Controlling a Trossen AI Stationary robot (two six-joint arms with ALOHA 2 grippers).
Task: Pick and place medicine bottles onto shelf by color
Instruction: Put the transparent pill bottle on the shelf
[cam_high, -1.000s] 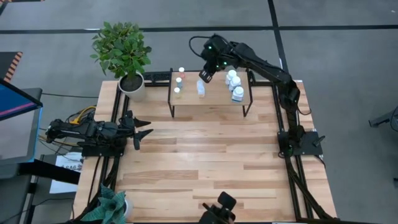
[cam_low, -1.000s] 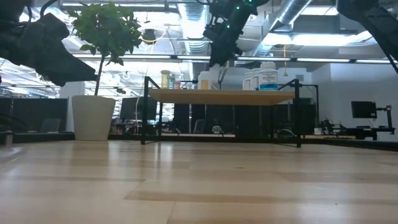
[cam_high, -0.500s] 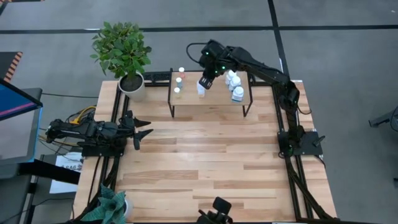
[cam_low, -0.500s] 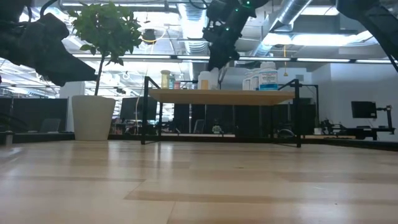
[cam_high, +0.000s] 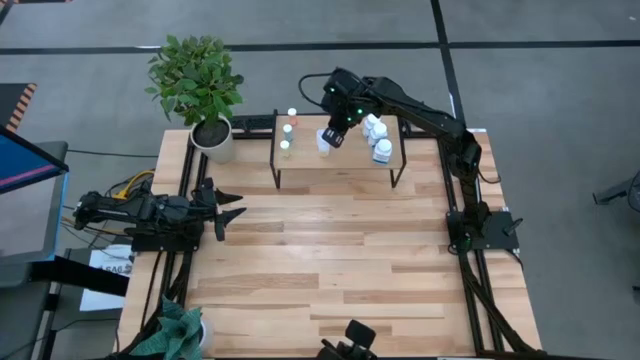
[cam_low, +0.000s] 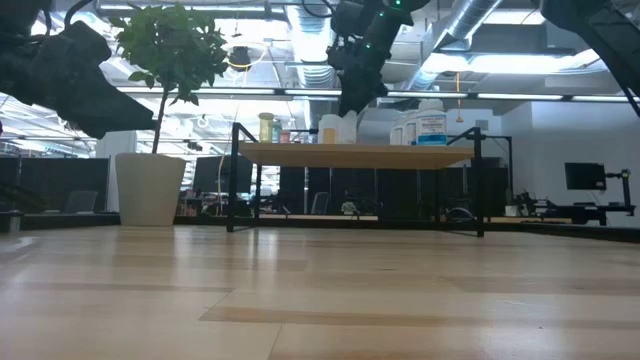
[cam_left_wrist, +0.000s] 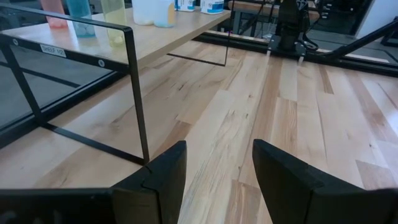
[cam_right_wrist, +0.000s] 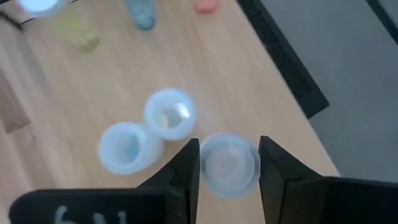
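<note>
My right gripper (cam_high: 329, 136) hangs over the shelf (cam_high: 340, 160), shut on a small pale medicine bottle (cam_right_wrist: 229, 165). Two more pale vials (cam_right_wrist: 149, 130) stand on the shelf top right beside it. Yellow, blue and red vials (cam_high: 287, 131) stand in a row at the shelf's left end. White stubby bottles (cam_high: 378, 136) stand at its right end. My left gripper (cam_high: 230, 210) waits open at the table's left edge, level, with nothing between its fingers (cam_left_wrist: 161, 180). My right gripper pinches the bottle's round top (cam_right_wrist: 208, 167) between its two fingers, one on each side. The fingers come from above, slanting down. The bottle stands upright below them; whether its base rests on the shelf top I cannot tell.
A white plant pot (cam_high: 212, 138) with a leafy plant stands at the table's far left corner, beside the shelf. A second small plant (cam_high: 180, 330) sits at the near left corner. The wooden tabletop (cam_high: 340, 260) lies bare in front of the shelf.
My right gripper has sunk a little toward the shelf top and tipped more steeply downward, carrying the bottle closer to the two pale vials. Its fingers stay shut on the bottle.
</note>
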